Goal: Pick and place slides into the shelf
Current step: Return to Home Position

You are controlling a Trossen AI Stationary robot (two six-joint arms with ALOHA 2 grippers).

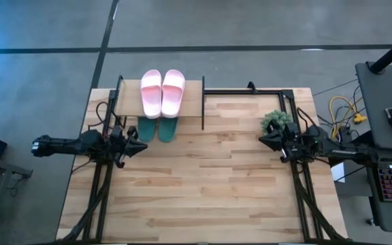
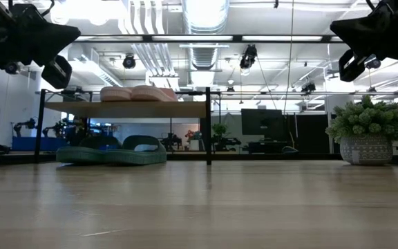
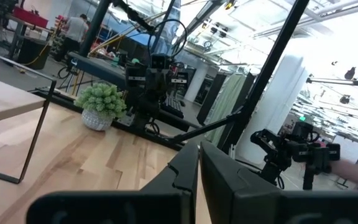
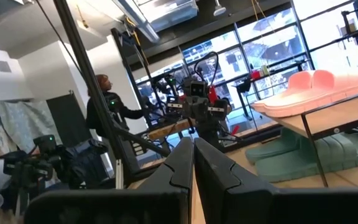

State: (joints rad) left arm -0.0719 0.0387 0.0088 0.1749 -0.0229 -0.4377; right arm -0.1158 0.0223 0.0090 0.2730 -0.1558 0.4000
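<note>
Two pale pink slides (image 1: 162,92) lie side by side on the shelf's wooden top board (image 1: 129,102); they also show in the low view (image 2: 135,93) and the right wrist view (image 4: 328,87). Two dark green slides (image 1: 158,128) rest on the tabletop under the shelf, toes sticking out toward the near side (image 2: 112,151) (image 4: 303,152). My left gripper (image 1: 141,146) hovers shut near the table's left edge, just near of the shelf (image 3: 197,165). My right gripper (image 1: 264,140) hovers shut by the right edge (image 4: 193,158).
A small green potted plant (image 1: 276,121) stands close beside my right gripper, at the table's far right (image 2: 368,135) (image 3: 101,104). A black metal frame rail (image 1: 250,90) runs along the far edge. Bare tabletop (image 1: 203,184) lies between the arms. People show in the room beyond.
</note>
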